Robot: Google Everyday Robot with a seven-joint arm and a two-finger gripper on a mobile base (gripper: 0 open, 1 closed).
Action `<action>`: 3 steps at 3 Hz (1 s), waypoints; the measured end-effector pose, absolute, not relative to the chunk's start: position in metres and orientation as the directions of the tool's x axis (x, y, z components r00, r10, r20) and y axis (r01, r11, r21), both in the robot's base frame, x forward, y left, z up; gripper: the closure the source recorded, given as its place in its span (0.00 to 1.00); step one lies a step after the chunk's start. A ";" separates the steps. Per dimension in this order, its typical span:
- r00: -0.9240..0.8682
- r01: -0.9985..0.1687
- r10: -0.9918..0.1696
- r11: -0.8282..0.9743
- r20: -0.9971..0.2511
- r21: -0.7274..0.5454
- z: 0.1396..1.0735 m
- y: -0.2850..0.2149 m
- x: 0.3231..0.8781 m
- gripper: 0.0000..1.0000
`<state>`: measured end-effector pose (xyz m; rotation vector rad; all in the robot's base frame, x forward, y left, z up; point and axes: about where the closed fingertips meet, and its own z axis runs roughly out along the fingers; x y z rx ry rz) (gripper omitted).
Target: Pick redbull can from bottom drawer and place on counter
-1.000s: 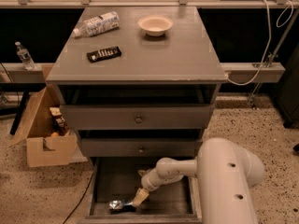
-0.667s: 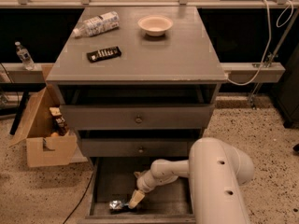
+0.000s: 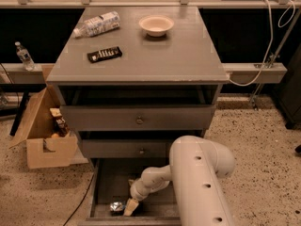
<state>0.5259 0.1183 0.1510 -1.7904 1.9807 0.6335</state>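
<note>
**Hand Low in the Open Bottom Drawer, Right Beside the Can**

The thick white robot arm point(image 3: 200, 182) bends down in front of the grey cabinet and reaches into the pulled-out bottom drawer point(image 3: 106, 185), the lowest and deepest of the grey drawers. Its tan-tipped hand point(image 3: 130, 207) sits low over the drawer floor, close to the front edge. The small shiny silver metal redbull can point(image 3: 116, 206) lies on that floor near the front, just beside the hand on its left as the camera sees it. Whether the two touch cannot be told. The hand is wide open, not closed on the can.

Above the open drawer are the two upper grey drawers with round knobs point(image 3: 138, 119).

On the flat grey counter point(image 3: 164, 60) are three things, each apart from the others:
- a clear plastic bottle with a white label point(image 3: 96, 24), on its side at the back left
- a flat black bar packet point(image 3: 104, 54), nearer the front left
- a shallow cream bowl point(image 3: 156, 25), upright at the back middle

An open brown cardboard box point(image 3: 44, 142) stands on the speckled floor left of the cabinet.
</note>
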 end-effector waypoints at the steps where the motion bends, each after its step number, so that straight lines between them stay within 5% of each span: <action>1: -0.102 -0.995 -0.828 0.073 -0.551 0.074 0.138 0.127 0.520 0.00; 3: -0.105 -0.993 -0.845 0.064 -0.524 0.097 0.116 0.137 0.513 0.43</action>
